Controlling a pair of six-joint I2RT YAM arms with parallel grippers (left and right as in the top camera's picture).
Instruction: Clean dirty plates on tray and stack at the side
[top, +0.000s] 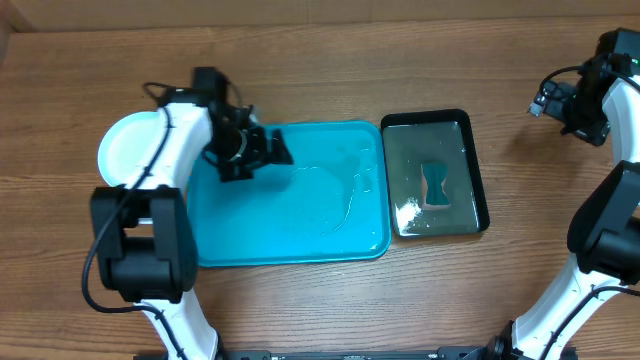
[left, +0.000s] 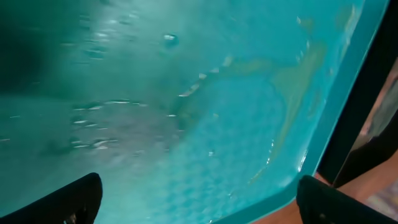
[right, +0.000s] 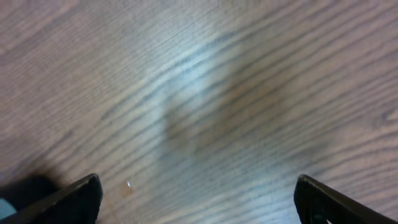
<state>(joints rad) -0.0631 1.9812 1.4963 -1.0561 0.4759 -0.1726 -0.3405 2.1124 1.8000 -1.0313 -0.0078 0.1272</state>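
Wrapping up, apparently: teal-blue rectangular plastic tray (top: 300, 235) holds no plates; round pale plastic plates (top: 120, 150) stacked at its nine o'clock.
Jaws wide, nothing held: left gripper (top: 270, 152); right gripper (right: 198, 202).

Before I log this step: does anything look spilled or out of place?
Yes: the tray is wet. Streaks and a thin puddle of water lie on its right half, near the black basin. Nothing looks damaged.

Bright, even light is falling; wrist views are blurring.
Glare is glinting off the large rectangular teal-blue plastic tray (top: 300, 230); a pale sheen is washing across the brown wooden table (right: 199, 93).
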